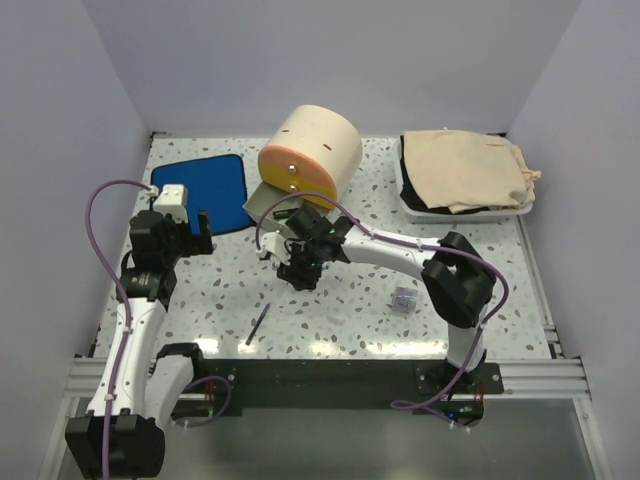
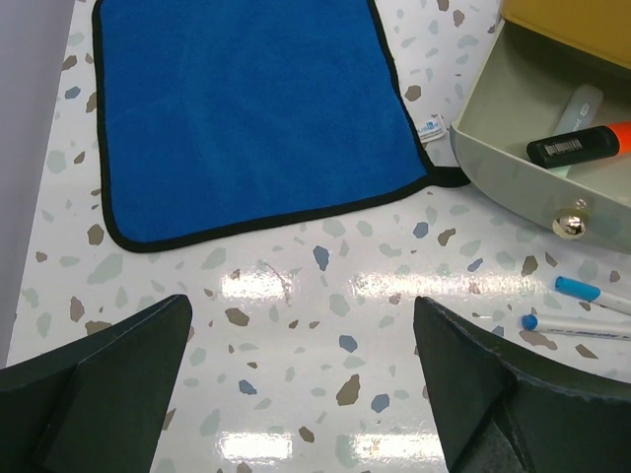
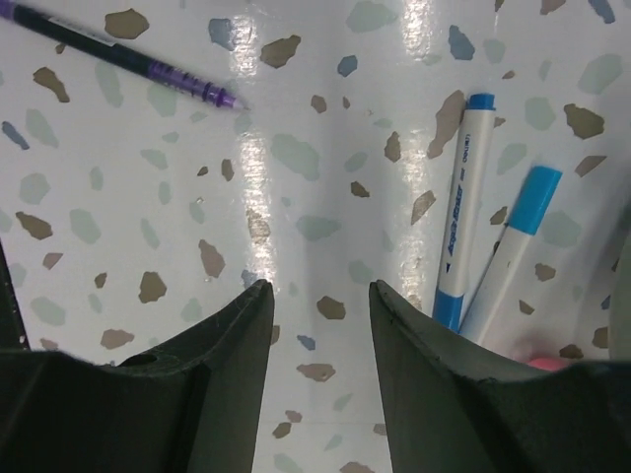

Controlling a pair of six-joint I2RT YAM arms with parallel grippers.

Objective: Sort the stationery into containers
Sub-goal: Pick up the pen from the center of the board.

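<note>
1. The right pincer (image 3: 317, 293) hangs low over the table (image 3: 296, 158). Its jaws are partly apart, with only bare surface between them. The left pincer (image 2: 303, 305) is spread wide and empty near the blue cloth (image 2: 246, 108).
2. Two blue-tipped pens (image 3: 461, 217) lie touching, just beside one right finger. A thin dark pen (image 3: 118, 54) lies well apart from them.
3. The pens look light, stiff and smooth, so they would probably roll or slip. A hold across the barrel at mid-length, one pen at a time, seems best.
4. The grey drawer (image 2: 493, 182) stands pulled out, with a highlighter (image 2: 582, 145) inside.
</note>
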